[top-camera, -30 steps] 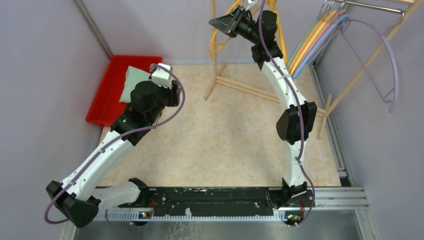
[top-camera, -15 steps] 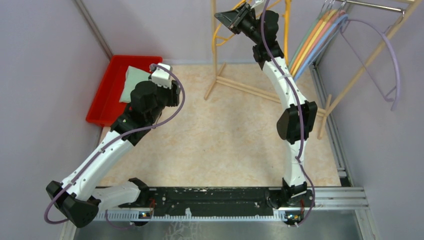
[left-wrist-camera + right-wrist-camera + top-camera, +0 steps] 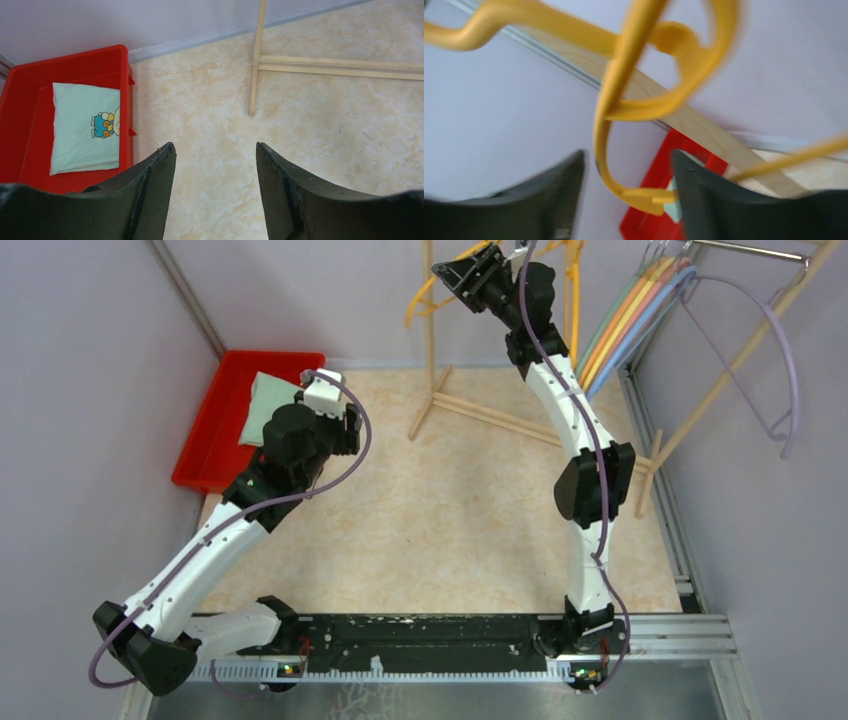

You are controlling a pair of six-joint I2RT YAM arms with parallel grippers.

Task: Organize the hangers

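hanging at the far edge, a yellow hanger (image 3: pixel 628 50) lies between the right gripper (image 3: pixel 629 155)'s spread fingers; other hangers (image 3: pixel 630 320) crowd the far right corner. left gripper (image 3: pixel 215 147) gapes, released, beside the red tray (image 3: pixel 75 52).

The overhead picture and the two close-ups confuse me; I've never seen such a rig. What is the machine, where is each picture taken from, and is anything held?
The machine is two robot arms bolted at the near edge of a table. The overhead picture looks down on both. The left arm bends toward a red bin holding a pale green cloth. The right arm reaches up to a wooden rack. More coloured hangers hang at the far right.

The close-ups come from cameras on the wrists, so the dark shapes at the bottom are each tool's fingers. The left tool is open above the table, holding nothing. The right tool is open too, with a blurred yellow hanger between its fingers; it does not look clamped.
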